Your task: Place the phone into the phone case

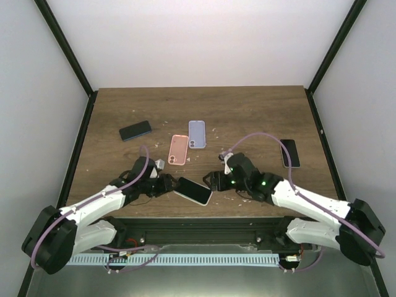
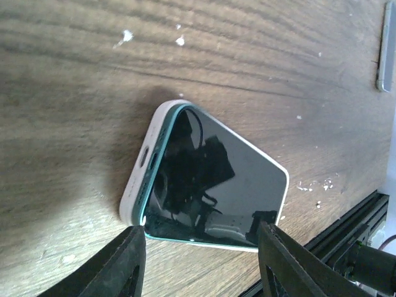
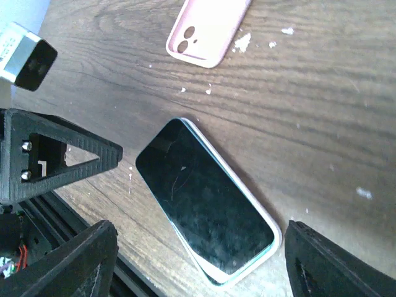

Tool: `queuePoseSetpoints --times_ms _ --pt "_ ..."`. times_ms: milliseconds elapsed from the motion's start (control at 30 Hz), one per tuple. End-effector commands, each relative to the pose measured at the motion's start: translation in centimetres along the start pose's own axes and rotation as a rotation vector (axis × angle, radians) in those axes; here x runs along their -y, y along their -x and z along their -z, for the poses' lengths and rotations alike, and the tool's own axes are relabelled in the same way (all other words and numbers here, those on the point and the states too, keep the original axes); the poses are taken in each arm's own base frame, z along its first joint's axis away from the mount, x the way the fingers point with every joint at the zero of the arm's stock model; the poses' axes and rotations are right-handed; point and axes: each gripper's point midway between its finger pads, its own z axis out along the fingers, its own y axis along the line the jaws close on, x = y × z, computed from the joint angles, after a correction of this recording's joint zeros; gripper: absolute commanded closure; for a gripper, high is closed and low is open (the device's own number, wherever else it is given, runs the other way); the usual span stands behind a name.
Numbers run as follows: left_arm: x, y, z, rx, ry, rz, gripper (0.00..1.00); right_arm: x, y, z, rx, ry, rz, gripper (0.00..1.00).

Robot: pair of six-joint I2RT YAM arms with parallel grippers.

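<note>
A teal-edged phone with a black screen (image 1: 194, 190) lies face up on a white phone case (image 2: 141, 168) near the table's front edge. It sits askew, with a strip of the case showing beside it (image 3: 242, 283). My left gripper (image 2: 201, 263) is open, its fingers (image 2: 117, 266) on either side of the phone's near end, not touching it. My right gripper (image 3: 198, 266) is open too, its fingers (image 3: 337, 263) wide on both sides of the phone (image 3: 207, 210). In the top view the left gripper (image 1: 166, 184) and right gripper (image 1: 216, 180) flank the phone.
A pink case (image 1: 179, 150) and a lavender case (image 1: 197, 133) lie behind the phone. A dark phone with a teal edge (image 1: 135, 130) lies at the back left and a black phone (image 1: 290, 153) at the right. The table's front rail (image 1: 198, 223) is close.
</note>
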Motion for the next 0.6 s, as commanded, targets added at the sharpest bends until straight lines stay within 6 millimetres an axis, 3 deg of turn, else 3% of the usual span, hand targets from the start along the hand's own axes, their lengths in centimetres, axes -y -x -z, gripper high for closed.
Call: queuePoseSetpoints --times_ms 0,133,267,433,567 --pt "-0.9 -0.5 -0.2 -0.011 0.017 0.050 0.48 -1.1 2.0 -1.1 -0.033 0.050 0.170 0.25" --pt "-1.4 -0.9 -0.9 -0.020 0.012 0.070 0.48 -2.3 2.5 -3.7 -0.086 0.128 0.194 0.25" --pt "-1.3 -0.6 -1.4 -0.011 -0.010 0.069 0.54 -2.8 1.6 -6.1 -0.155 0.181 0.195 0.25" --pt "-0.8 0.3 -2.2 -0.018 0.003 0.042 0.63 -0.6 1.0 -8.5 -0.184 0.133 0.176 0.23" --pt "-0.6 1.2 -3.4 -0.021 0.007 0.031 0.72 1.2 0.4 -9.3 -0.209 0.104 0.126 0.22"
